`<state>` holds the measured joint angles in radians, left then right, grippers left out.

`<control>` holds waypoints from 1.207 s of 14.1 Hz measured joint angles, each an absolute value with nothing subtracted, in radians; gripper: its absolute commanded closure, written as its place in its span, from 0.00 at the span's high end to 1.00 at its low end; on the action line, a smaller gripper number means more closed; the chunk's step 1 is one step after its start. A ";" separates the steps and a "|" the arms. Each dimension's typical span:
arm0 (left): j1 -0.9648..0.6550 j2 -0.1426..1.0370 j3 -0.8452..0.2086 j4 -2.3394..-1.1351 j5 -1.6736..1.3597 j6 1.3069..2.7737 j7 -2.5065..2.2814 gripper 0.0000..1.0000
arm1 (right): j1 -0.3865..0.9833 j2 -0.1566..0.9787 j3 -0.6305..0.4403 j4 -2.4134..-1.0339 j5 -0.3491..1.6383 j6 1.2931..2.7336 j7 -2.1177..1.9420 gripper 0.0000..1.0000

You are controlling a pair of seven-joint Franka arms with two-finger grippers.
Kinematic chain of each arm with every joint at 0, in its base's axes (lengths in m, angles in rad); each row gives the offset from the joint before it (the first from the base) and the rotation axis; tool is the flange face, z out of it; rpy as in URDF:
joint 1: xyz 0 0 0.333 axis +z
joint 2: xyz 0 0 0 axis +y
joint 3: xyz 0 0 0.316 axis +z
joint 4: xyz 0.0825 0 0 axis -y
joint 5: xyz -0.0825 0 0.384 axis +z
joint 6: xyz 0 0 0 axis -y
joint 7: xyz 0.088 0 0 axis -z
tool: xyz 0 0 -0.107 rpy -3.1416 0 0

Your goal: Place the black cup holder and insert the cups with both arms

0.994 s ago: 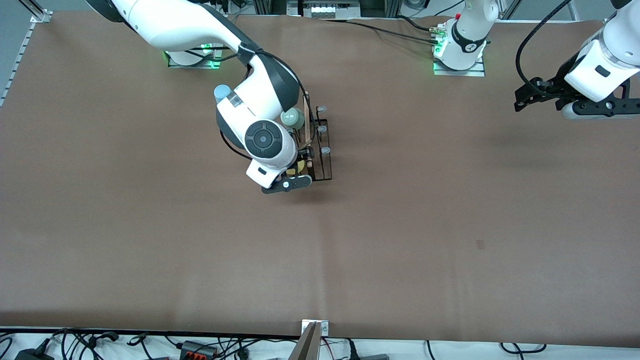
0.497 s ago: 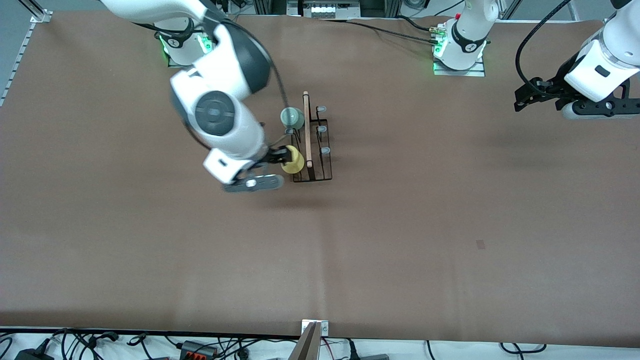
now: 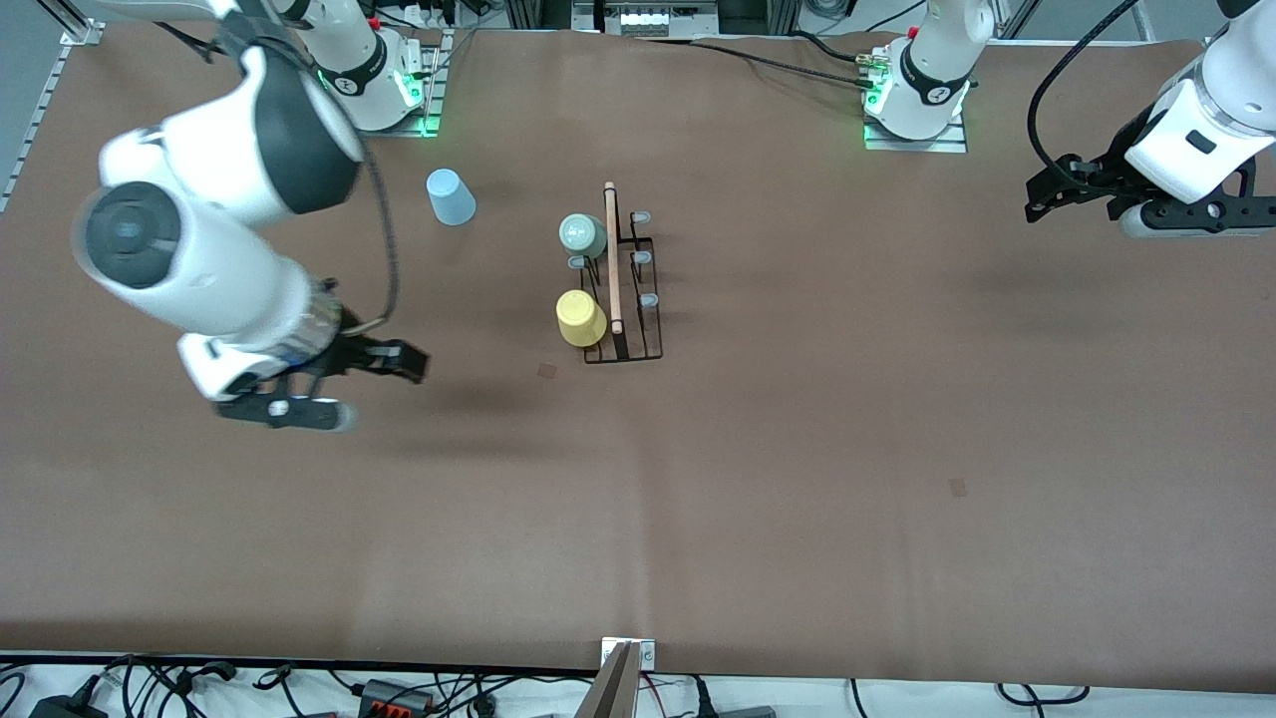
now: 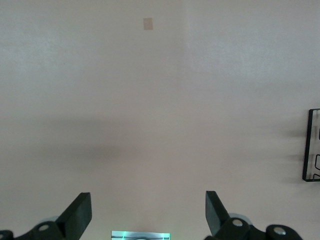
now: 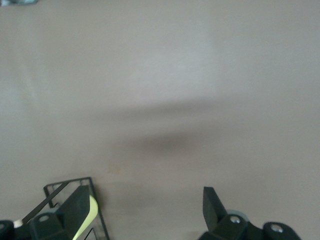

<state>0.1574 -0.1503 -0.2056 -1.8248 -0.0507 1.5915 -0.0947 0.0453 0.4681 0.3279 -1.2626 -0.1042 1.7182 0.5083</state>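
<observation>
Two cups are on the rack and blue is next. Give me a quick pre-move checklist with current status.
1. Right gripper empty, fingers open, over bare table: ok.
2. Left gripper open and waiting at its end of the table: ok.
3. Light blue cup free on the table, mouth down: ok.
4. Yellow cup and grey-green cup on the black cup holder: ok.
5. Free peg between them: ok.
6. Seated fully: cannot tell.

Brown matte table covering [image 3: 797, 479] is filling nearly the whole view, faint seam running down its middle, soft shadows lying across it. Cables and plugs [image 3: 199, 688] are trailing along the white strip at the edge nearest the front camera. Metal framing [image 3: 638, 15] is showing at the top edge, even light falling overall
</observation>
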 measured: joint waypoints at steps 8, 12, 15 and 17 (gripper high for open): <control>0.157 -0.150 -0.206 -1.825 -0.051 1.591 -0.095 1.00 | -0.039 0.371 0.094 -1.263 -0.120 1.710 0.187 1.00; 0.157 -0.150 -0.206 -1.825 -0.051 1.591 -0.095 1.00 | -0.070 0.341 0.022 -1.263 -0.059 1.695 0.039 1.00; 0.157 -0.150 -0.206 -1.825 -0.051 1.591 -0.095 1.00 | -0.047 0.318 -0.026 -1.269 -0.046 1.654 0.019 1.00; 0.157 -0.150 -0.207 -1.825 -0.051 1.591 -0.095 1.00 | -0.035 0.285 -0.030 -1.302 -0.046 1.636 0.019 1.00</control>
<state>0.1573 -0.1503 -0.2065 -1.8247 -0.0507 1.5909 -0.0946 -0.0348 0.2851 -0.0297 -1.3018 -0.0463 1.6362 0.0186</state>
